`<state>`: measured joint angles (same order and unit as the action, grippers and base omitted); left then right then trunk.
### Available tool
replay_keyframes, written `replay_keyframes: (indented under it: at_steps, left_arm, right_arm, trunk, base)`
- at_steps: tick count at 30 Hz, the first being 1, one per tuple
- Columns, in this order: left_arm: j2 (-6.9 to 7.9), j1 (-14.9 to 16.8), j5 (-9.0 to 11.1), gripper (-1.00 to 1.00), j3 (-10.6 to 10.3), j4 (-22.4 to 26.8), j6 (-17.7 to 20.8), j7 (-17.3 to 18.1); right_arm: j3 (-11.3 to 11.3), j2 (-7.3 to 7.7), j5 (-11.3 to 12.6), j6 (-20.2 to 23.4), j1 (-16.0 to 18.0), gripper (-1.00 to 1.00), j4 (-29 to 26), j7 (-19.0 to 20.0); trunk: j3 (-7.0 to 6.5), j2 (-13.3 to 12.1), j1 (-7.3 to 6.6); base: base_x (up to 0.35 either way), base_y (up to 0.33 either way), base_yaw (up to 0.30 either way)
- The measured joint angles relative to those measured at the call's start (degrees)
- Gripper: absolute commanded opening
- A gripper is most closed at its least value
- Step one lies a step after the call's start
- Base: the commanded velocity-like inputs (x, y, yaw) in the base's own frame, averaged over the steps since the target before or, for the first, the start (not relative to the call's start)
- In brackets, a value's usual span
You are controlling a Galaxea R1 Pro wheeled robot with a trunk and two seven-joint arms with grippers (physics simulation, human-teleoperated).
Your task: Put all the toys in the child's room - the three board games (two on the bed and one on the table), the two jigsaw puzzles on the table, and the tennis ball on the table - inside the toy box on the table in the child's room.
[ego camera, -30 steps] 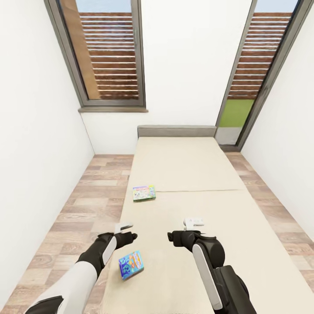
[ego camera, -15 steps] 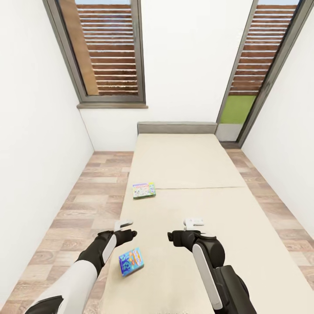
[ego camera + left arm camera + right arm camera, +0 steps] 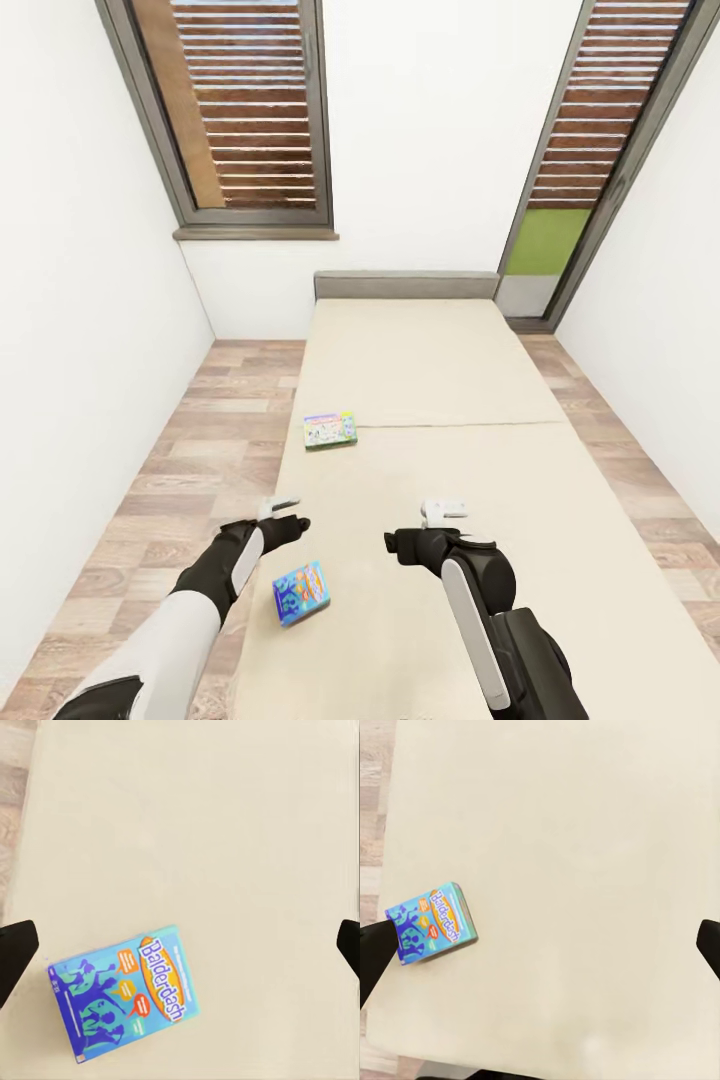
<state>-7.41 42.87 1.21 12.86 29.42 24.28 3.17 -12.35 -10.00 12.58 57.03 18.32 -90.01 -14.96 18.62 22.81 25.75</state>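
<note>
we see two board games on the bed (image 3: 480, 400): a blue "balderdash" box (image 3: 301, 592) lies flat near the bed's left edge, below and just beside our left pincer (image 3: 279, 509), which hangs spread wide and empty. our right pincer (image 3: 443, 511), also spread and empty, hovers well apart. a white-green box (image 3: 330, 430) lies farther up the mattress.

On the bed (image 3: 440, 370), two board games, both by its left edge: the "Balderdash" box (image 3: 301, 592) toward the near end, the second box (image 3: 330, 429) farther back, near the middle seam. Floor (image 3: 200, 450) along the left side, windows behind the headboard.
</note>
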Motion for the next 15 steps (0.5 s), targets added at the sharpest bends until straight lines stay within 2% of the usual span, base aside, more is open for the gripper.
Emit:
replay_keyframes:
  at_steps: [3, 5, 8, 15]
  left_arm:
    - [0.28, 2.1, 0.2, 1.0, 0.1, 2.7, 2.5, 0.1]
    - [0.48, 4.3, 0.3, 1.0, 0.2, 4.0, 7.0, 0.1]
    - [0.52, 5.7, 0.3, 1.0, 0.2, 4.6, 10.0, 0.0]
    - [0.46, 8.8, 0.3, 1.0, 0.3, 4.9, 12.4, -0.1]
  right_arm:
    - [0.0, 0.0, 0.0, 0.0, 0.0, 1.0, 0.0, 0.0]
    - [0.0, 0.0, 0.0, 0.0, 0.0, 1.0, 0.0, 0.0]
    - [0.0, 0.0, 0.0, 0.0, 0.1, 1.0, 0.0, 0.0]
    - [0.1, 0.0, 0.0, 0.0, 0.1, 1.0, 0.0, 0.0]
  trunk:
    - [0.28, 0.0, 0.0]
    - [0.47, 0.0, 0.0]
    - [0.76, 0.0, 0.0]
    - [1.42, 0.0, 0.0]
  base:
    - [0.0, 0.0, 0.0]
    - [0.0, 0.0, 0.0]
    - [0.0, 0.0, 0.0]
    - [0.0, 0.0, 0.0]
